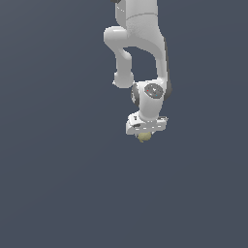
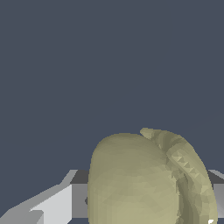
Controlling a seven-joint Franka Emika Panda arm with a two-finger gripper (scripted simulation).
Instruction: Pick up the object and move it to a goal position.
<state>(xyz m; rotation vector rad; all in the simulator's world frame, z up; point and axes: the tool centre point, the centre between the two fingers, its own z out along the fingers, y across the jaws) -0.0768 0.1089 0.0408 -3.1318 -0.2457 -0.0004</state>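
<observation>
The object [image 1: 144,137] is a small pale olive-yellow bumpy lump sitting right under the white hand of my gripper [image 1: 144,134] in the exterior view. In the wrist view the object [image 2: 144,179] looms large and close. It fills the gap between a grey finger [image 2: 57,205] on one side and a sliver of the other finger [image 2: 217,192] on the other side. Both fingers appear pressed against its sides, so the gripper is shut on the object. The fingertips are hidden behind the lump.
The white arm [image 1: 140,43] reaches down from the top of the exterior view. A plain dark blue-grey surface [image 1: 58,169] surrounds it, with no other objects or goal marker showing.
</observation>
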